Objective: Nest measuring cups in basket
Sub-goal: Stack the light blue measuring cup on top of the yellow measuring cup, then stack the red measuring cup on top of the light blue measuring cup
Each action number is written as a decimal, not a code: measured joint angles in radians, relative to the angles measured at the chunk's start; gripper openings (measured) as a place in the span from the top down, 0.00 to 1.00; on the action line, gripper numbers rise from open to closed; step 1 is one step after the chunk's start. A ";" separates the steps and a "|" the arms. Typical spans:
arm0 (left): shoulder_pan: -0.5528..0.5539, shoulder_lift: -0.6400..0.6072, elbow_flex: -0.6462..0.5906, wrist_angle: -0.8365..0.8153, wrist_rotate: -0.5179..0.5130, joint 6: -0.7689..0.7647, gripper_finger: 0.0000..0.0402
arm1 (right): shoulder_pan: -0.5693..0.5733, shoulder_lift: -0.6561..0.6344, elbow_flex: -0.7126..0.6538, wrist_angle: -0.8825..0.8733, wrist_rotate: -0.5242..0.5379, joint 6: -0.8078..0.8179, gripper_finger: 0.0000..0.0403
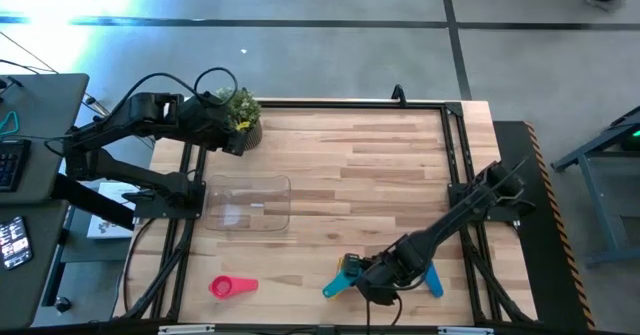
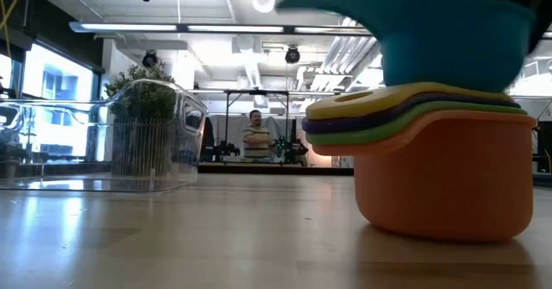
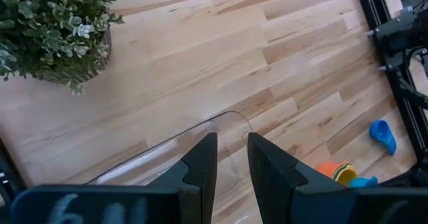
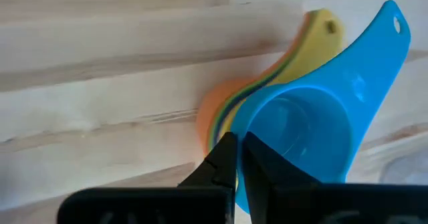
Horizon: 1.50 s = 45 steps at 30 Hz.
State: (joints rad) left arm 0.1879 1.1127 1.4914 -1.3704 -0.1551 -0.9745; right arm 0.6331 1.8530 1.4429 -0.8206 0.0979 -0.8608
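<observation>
The measuring cups (image 1: 352, 271) are judged light, stiff and smooth plastic, best pinched on a bowl rim or flat handle; a nested stack stands near the table's (image 1: 380, 175) front edge, a red-pink cup (image 1: 232, 287) and a blue cup (image 1: 433, 281) lie apart beside it, and the basket (image 1: 247, 203) sits near the left edge. The right gripper (image 4: 235, 158) is fully closed on the rim of the light blue cup (image 4: 314, 127) above the stack. The left gripper (image 3: 231, 158) hangs part-open and empty over the basket's far end.

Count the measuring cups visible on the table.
7, possibly: a red-pink cup alone at the near edge, a blue cup beside the stack, and light blue cup atop the orange, green, purple and yellow stack.
</observation>
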 joint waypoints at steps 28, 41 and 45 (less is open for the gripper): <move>0.000 0.000 0.000 -0.002 -0.004 -0.003 0.81 | -0.015 0.000 -0.036 0.018 -0.001 -0.010 0.85; 0.000 0.000 0.000 -0.002 -0.004 0.029 0.81 | -0.031 0.000 0.075 -0.036 0.093 0.176 0.85; -0.019 0.000 0.000 -0.002 -0.005 0.076 0.81 | -0.064 0.000 0.131 -0.076 0.101 0.334 0.85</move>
State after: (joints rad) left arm 0.1685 1.1126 1.4910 -1.3720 -0.1598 -0.8986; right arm 0.5693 1.8534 1.5741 -0.8967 0.1987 -0.5266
